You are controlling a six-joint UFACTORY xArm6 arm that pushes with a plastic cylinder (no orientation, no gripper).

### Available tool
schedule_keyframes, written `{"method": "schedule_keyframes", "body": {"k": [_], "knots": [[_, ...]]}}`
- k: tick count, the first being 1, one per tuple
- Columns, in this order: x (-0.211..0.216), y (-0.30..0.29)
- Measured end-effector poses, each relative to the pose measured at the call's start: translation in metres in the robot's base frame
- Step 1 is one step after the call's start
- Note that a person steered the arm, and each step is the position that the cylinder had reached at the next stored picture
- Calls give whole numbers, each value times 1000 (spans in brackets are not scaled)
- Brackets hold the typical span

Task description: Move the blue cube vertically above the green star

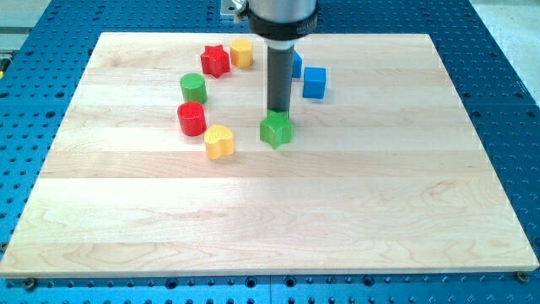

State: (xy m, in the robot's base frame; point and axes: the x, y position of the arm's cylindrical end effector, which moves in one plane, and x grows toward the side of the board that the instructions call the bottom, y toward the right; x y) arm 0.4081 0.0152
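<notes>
The blue cube [314, 82] sits near the view's top, right of centre. The green star [276, 130] lies below and to the left of it, near the board's middle. My rod comes down from the view's top, and my tip [278, 112] stands right at the green star's upper edge, touching or nearly touching it. The blue cube is to the upper right of my tip, a short gap away. A second blue block [296, 63] shows partly behind the rod.
A red star [215, 60] and a yellow block [242, 52] lie at the top left of centre. A green cylinder [193, 87], a red cylinder [191, 119] and a yellow heart [219, 141] curve down on the left. The wooden board [270, 219] lies on a blue perforated table.
</notes>
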Motion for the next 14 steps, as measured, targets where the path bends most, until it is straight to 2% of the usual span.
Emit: {"method": "schedule_keyframes", "body": {"k": [1,2,4,5,7,8,10,12,13,14], "knots": [[19,0],[15,17],[-5,130],[-63,144],[-151,92],[-151,84],[-89,57],[-69,47],[-68,97],[-42,127]]}}
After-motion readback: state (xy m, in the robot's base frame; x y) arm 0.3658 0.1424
